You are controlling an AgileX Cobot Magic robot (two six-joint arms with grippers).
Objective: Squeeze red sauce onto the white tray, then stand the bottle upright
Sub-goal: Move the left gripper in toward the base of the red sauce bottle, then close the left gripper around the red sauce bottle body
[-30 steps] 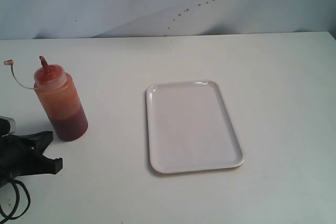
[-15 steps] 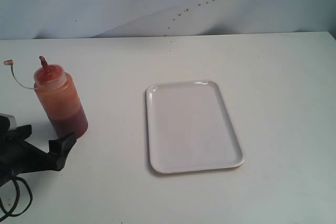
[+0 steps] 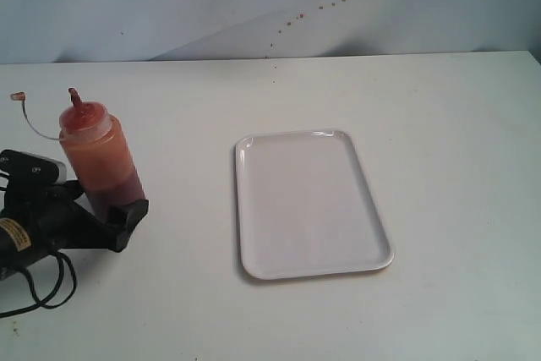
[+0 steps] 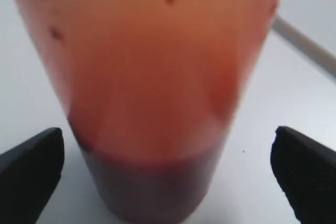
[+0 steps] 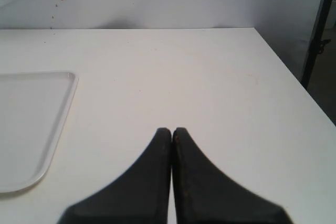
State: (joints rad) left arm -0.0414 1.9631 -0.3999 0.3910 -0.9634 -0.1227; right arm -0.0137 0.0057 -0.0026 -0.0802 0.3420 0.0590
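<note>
The bottle [image 3: 95, 154] stands upright at the table's left, its pointed red nozzle up and its small cap [image 3: 17, 96] dangling on a thin tether. Red sauce [image 3: 117, 196] shows darker in its lower part. My left gripper [image 3: 106, 206] is open and straddles the bottle's base; in the left wrist view the bottle [image 4: 152, 77] fills the space between the fingers [image 4: 31, 174], with a gap on each side. The white tray [image 3: 308, 200] lies bare at mid-table. My right gripper [image 5: 172, 130] is shut on nothing, held up above the table, well away from the tray.
Small reddish specks dot the back wall [image 3: 321, 8]. The table's right edge [image 5: 286, 72] drops off near my right gripper. The left arm's black cable [image 3: 46, 289] loops on the table at the near left.
My left gripper has opened wide and moved forward until its fingers flank the bottle's base. The bottle has shifted very slightly. The tray has not moved.
</note>
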